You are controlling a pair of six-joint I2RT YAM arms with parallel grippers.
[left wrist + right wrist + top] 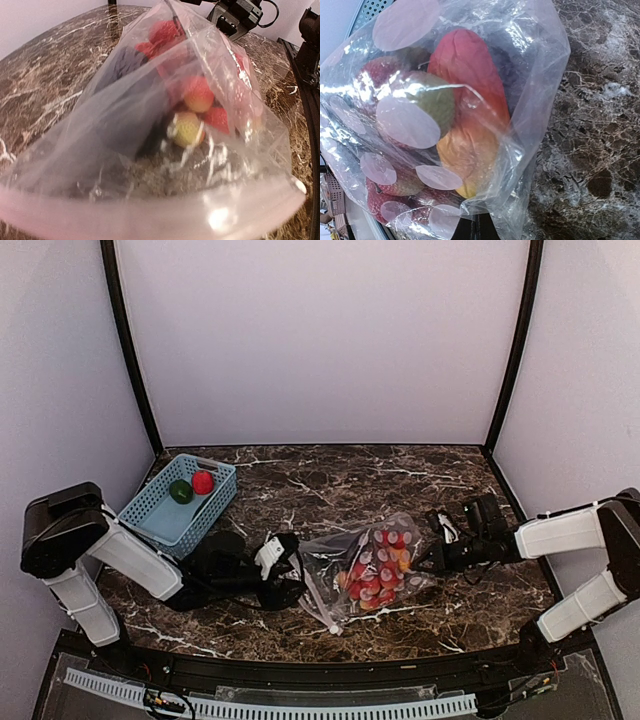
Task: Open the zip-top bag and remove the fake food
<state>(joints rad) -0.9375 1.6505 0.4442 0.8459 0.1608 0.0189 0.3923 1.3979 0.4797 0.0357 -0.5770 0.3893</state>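
Note:
The zip-top bag [345, 555] lies mid-table, clear and crinkly, with its pale zip strip [322, 602] at the near left end. The fake food [378, 565] inside is red, orange and yellow pieces. My left gripper [287, 568] sits against the bag's left end. In the left wrist view the zip strip [150, 215] fills the bottom and hides the fingers, with red and yellow pieces [189, 129] and a dark crumpled part of the bag beyond. My right gripper [437, 552] is at the bag's right end. In the right wrist view bunched plastic [520, 165] gathers at its dark finger [481, 231], beside a red-orange piece [470, 100].
A blue lattice basket [160, 515] stands at the back left and holds a green ball [181, 491] and a red ball [203, 482]. Walls enclose the dark marble table [330, 475] on three sides. The right gripper's body [235, 15] shows beyond the bag.

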